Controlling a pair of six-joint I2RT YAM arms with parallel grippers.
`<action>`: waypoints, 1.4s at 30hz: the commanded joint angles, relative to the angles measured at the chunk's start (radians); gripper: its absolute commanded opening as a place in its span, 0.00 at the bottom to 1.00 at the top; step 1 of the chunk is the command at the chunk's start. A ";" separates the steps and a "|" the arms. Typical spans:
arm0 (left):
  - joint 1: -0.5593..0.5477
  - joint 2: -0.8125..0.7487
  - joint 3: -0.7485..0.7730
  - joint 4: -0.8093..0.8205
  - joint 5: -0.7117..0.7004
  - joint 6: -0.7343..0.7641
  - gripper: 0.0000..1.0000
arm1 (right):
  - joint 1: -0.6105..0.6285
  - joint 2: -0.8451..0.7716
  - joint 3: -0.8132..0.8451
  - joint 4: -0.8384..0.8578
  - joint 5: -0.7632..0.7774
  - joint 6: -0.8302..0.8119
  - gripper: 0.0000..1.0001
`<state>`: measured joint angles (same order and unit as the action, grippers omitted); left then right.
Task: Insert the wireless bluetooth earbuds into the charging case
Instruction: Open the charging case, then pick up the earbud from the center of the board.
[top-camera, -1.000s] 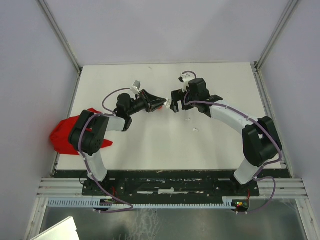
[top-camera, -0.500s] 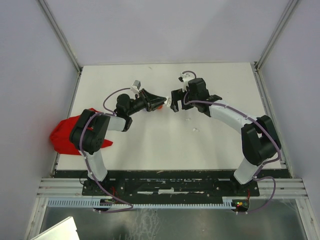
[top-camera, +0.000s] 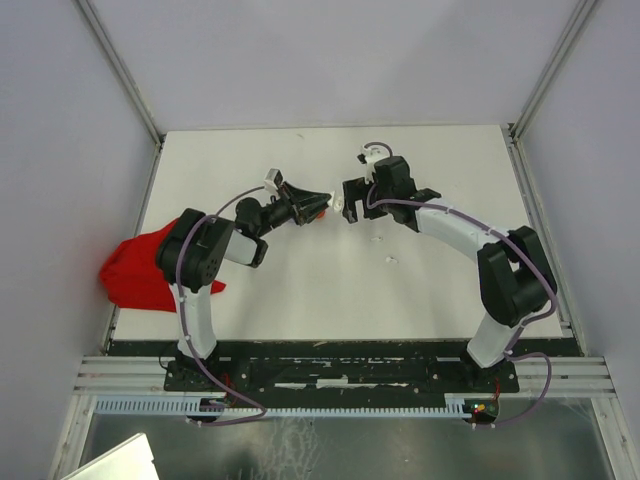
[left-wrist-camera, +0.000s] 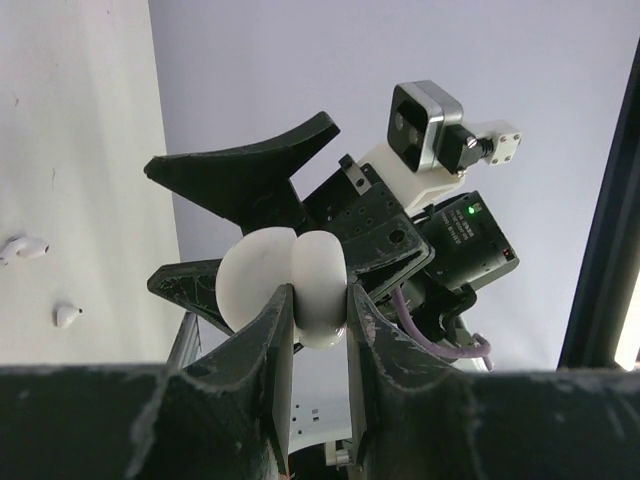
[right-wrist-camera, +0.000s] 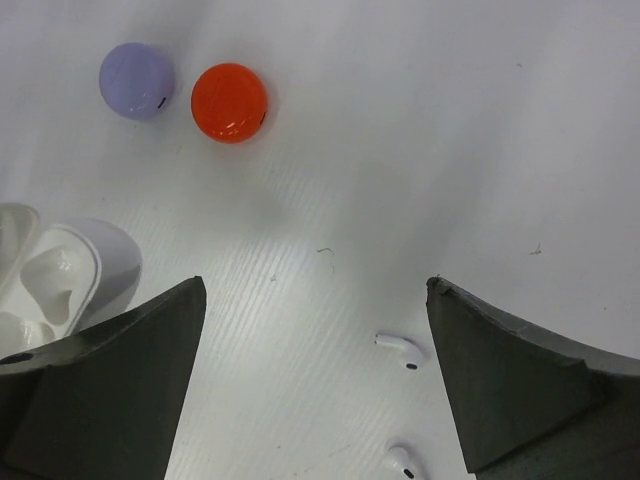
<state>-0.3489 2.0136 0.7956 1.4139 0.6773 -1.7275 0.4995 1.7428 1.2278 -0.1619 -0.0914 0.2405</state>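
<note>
My left gripper (left-wrist-camera: 318, 296) is shut on the white charging case (left-wrist-camera: 300, 285), held up off the table with its lid open. The case also shows at the left edge of the right wrist view (right-wrist-camera: 60, 275), its hollows bare. Two white wireless bluetooth earbuds (right-wrist-camera: 402, 350) (right-wrist-camera: 404, 462) lie on the table under my right gripper (right-wrist-camera: 316, 300), which is open with nothing between its fingers. In the top view the left gripper (top-camera: 318, 205) and right gripper (top-camera: 347, 205) nearly meet tip to tip at mid-table, with the earbuds (top-camera: 377, 238) (top-camera: 390, 260) just to their near right.
A lilac round disc (right-wrist-camera: 137, 80) and a red round disc (right-wrist-camera: 229, 102) lie side by side on the table under the left gripper. A red cloth (top-camera: 140, 272) hangs over the table's left edge beside the left arm. Walls enclose the table on three sides.
The left arm's elbow has swung right and forward, and its gripper has stayed at about the same height with the case still held. The right arm has hardly moved.
</note>
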 joint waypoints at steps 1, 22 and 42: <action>0.020 0.002 0.037 0.137 -0.020 -0.083 0.03 | 0.002 -0.104 -0.039 -0.018 0.084 -0.006 1.00; 0.067 -0.005 -0.012 0.154 0.002 -0.077 0.03 | -0.010 -0.107 -0.111 -0.396 0.222 0.034 0.87; 0.070 0.005 -0.040 0.179 0.005 -0.081 0.03 | 0.011 -0.001 -0.078 -0.484 0.252 -0.100 0.74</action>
<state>-0.2813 2.0190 0.7609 1.4986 0.6750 -1.7821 0.5014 1.7214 1.1103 -0.6319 0.1406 0.1780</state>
